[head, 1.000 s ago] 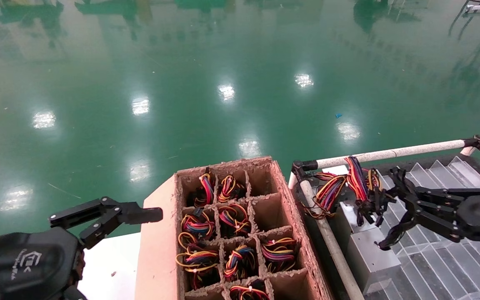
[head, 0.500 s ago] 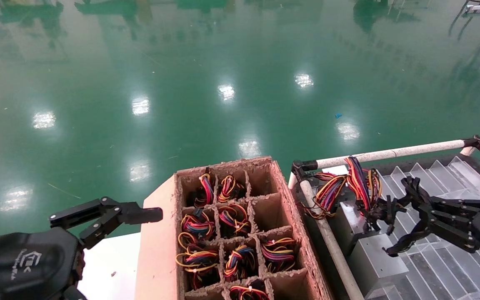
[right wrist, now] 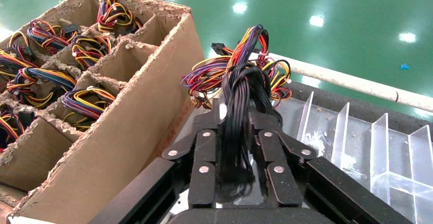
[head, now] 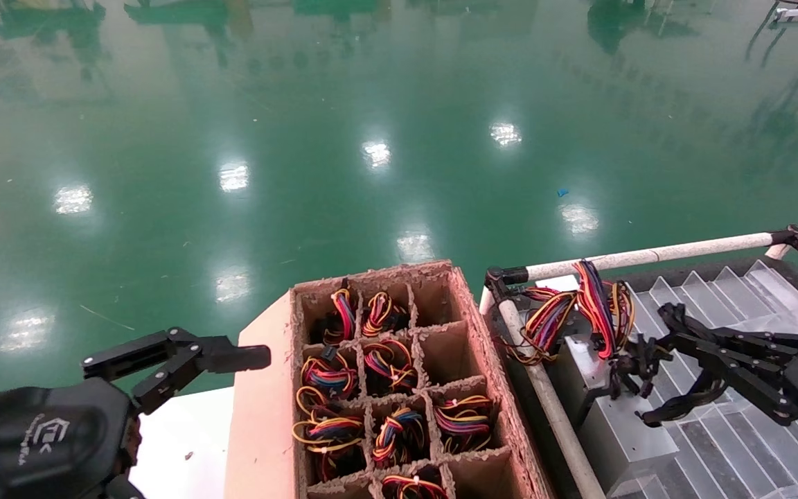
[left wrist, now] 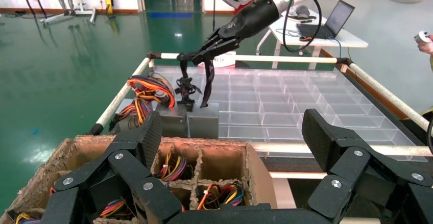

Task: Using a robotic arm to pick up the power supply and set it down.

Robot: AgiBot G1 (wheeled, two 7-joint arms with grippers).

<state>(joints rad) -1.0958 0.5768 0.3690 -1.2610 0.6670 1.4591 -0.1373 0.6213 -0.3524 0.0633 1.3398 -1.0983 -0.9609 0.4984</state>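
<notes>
The left gripper (head: 184, 360) hangs low at the far left, beside the cardboard box (head: 399, 388), with its fingers spread wide and nothing in them. The box has little pockets full of colored wires.

Next comes the clear tray (head: 752, 430) with its white rail (head: 648, 255). The power supply (head: 617, 430) sits at the tray's far-left corner, just beside another grey box with colored wires (head: 582, 308). It is a plain metal box with black cables (right wrist: 240, 117) at one end.

The right gripper (head: 652, 378) reaches in from the right. Its fingers are pinched around the black cable bundle, not the box.

The box looks hard, smooth and heavy. The cables are soft and bendy, so the box would likely swing and could slip if lifted by them. Holding the box by its flat sides looks safer.
</notes>
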